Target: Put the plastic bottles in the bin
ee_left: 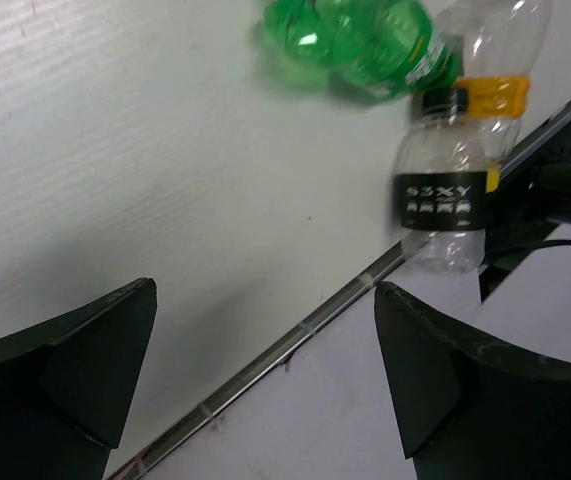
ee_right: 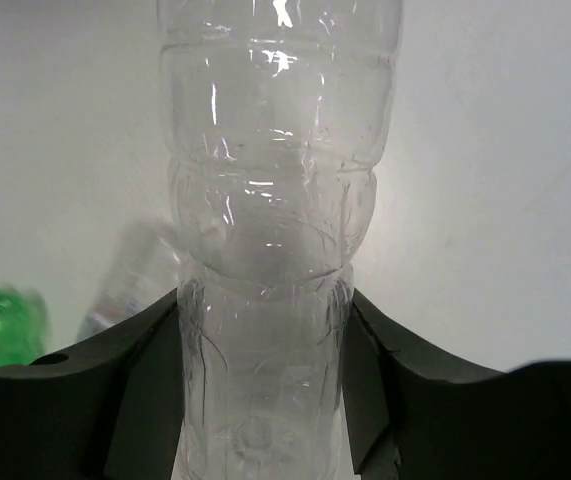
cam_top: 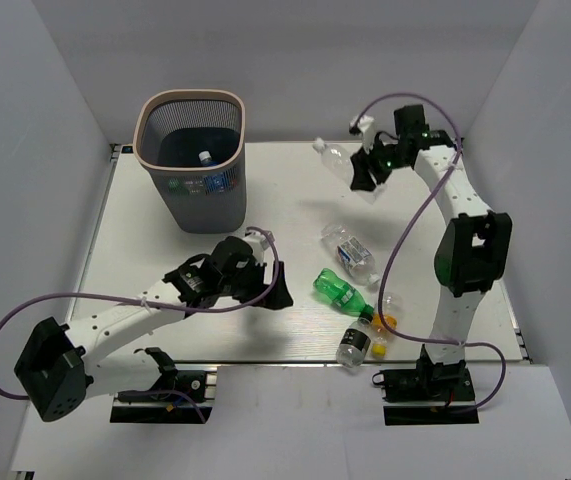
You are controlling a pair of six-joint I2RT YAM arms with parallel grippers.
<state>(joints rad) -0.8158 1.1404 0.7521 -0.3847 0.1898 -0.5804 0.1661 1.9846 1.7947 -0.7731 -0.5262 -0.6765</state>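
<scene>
Clear bottle [ee_right: 270, 200] pinched by right tool [ee_right: 267, 335], left tool [ee_left: 265, 290] spread near green bottle [ee_left: 355, 45]

White arms [cam_top: 125, 320], black joints [cam_top: 473, 255], purple cables [cam_top: 405, 96]

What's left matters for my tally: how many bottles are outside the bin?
5. A clear bottle in the right gripper's jaws; lying on the table: blue-labelled bottle, green bottle, black-labelled bottle, orange-labelled bottle. More could hide behind the arms.
</scene>
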